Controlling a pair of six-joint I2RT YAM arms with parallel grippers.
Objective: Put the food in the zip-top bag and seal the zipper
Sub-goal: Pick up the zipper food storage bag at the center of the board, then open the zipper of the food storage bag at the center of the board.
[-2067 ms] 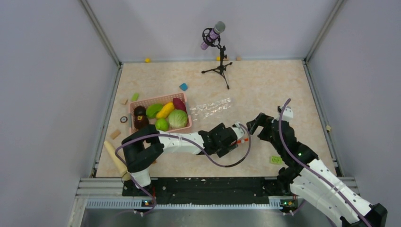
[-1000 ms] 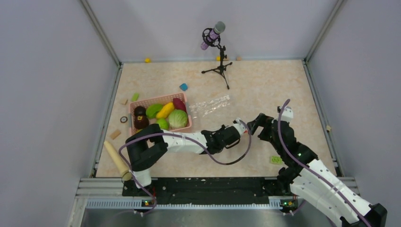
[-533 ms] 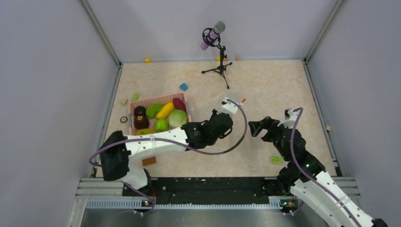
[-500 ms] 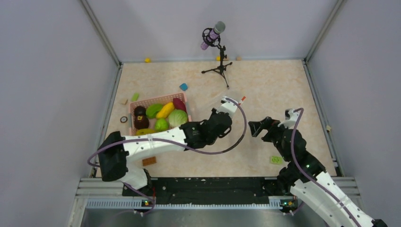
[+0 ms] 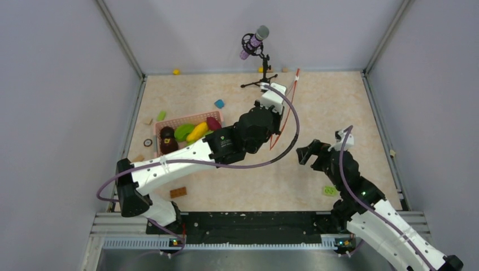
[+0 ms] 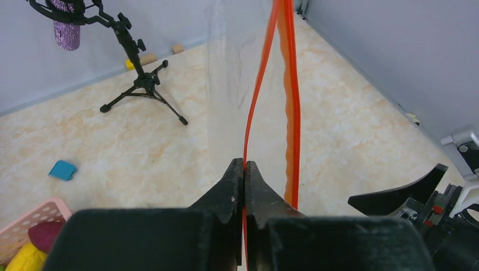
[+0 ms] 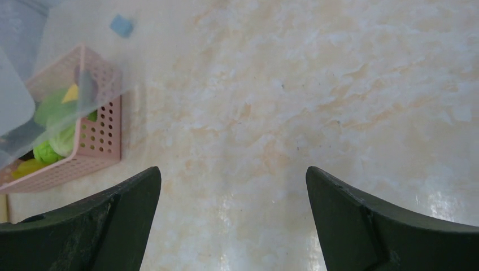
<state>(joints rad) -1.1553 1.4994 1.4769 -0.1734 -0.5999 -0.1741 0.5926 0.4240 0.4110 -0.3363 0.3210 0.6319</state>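
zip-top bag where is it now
Top view, centre: the zip-top bag hangs aloft, zipper pinched in the left gripper, just right of the microphone stand.

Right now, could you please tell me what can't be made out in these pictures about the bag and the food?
Zipper: left wrist view, its far end runs off the top edge; top view, too small to find the slider.
Bag: top view, the clear plastic barely shows.
Food: top view, the left arm covers part of the basket; right wrist view, blurred behind the bag.
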